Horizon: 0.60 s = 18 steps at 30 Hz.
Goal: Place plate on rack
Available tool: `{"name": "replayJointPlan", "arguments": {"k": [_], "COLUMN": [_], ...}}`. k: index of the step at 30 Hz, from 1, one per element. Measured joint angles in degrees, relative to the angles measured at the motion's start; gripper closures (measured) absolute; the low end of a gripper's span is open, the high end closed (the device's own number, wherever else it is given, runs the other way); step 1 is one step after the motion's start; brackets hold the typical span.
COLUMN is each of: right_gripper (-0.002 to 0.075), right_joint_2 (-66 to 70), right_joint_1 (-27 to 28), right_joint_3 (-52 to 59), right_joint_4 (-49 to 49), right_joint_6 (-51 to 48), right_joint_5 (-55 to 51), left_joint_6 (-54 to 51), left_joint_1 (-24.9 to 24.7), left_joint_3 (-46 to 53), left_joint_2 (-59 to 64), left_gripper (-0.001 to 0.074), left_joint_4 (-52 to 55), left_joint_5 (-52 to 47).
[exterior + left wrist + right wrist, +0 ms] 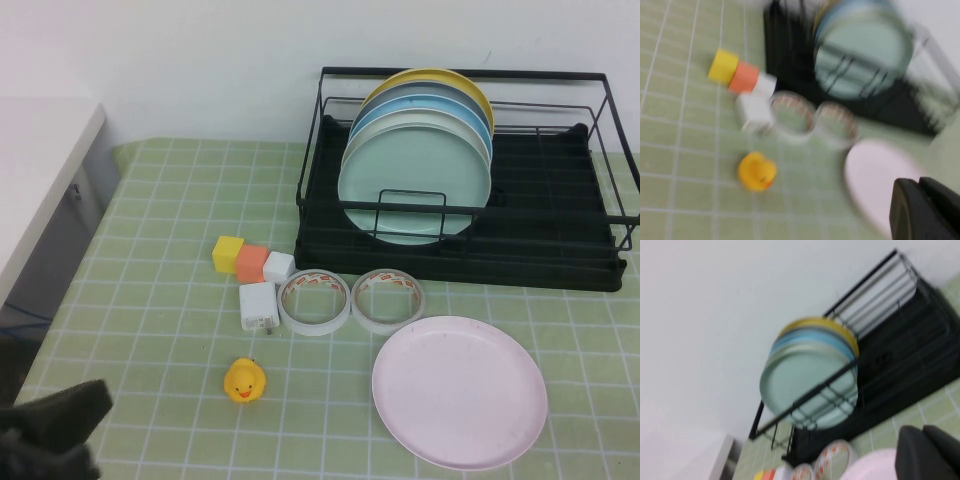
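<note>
Left gripper (927, 212) raised at the near left table edge, right gripper (930, 452) raised to the right; both pairs of fingers are shut. Nothing held, seemingly. Well to the right of the left gripper, flat on the green checked table (150, 250): the pink plate (459, 390), untouched. Beyond it, two tape rolls (350, 300), then the rack (560, 250), already carrying a standing stack fronted by a green plate (413, 180). Task barely begun: grasping, lifting and slotting all left.
</note>
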State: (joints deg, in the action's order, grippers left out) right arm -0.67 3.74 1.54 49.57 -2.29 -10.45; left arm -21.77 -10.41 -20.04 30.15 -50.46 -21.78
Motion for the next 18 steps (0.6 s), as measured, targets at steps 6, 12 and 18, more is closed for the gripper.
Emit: {"name": "replayJointPlan", "arguments": {"k": [6,12,18], "right_gripper": [0.0728,0.0728,0.0728], "right_joint_2": [0.0,0.0,0.0], "right_joint_1": [0.0,0.0,0.0], "right_joint_3": [0.0,0.0,0.0], "right_joint_4": [0.0,0.0,-0.1], "right_joint_6": [-0.8,-7.1,-8.7], "right_joint_5": [-4.0,-4.7,-5.2], "left_joint_6": [-5.3,-8.7,-4.1], "left_joint_1": [0.0,-4.3,-16.8], "left_joint_3": [-11.7,-22.0,-31.5], "left_joint_2": [20.2,38.9,53.1], "left_gripper": [0.0737,0.0737,0.0738], "left_joint_4": [11.1,14.9,20.0], "left_joint_5": [-10.2,-13.3,-10.2]}}
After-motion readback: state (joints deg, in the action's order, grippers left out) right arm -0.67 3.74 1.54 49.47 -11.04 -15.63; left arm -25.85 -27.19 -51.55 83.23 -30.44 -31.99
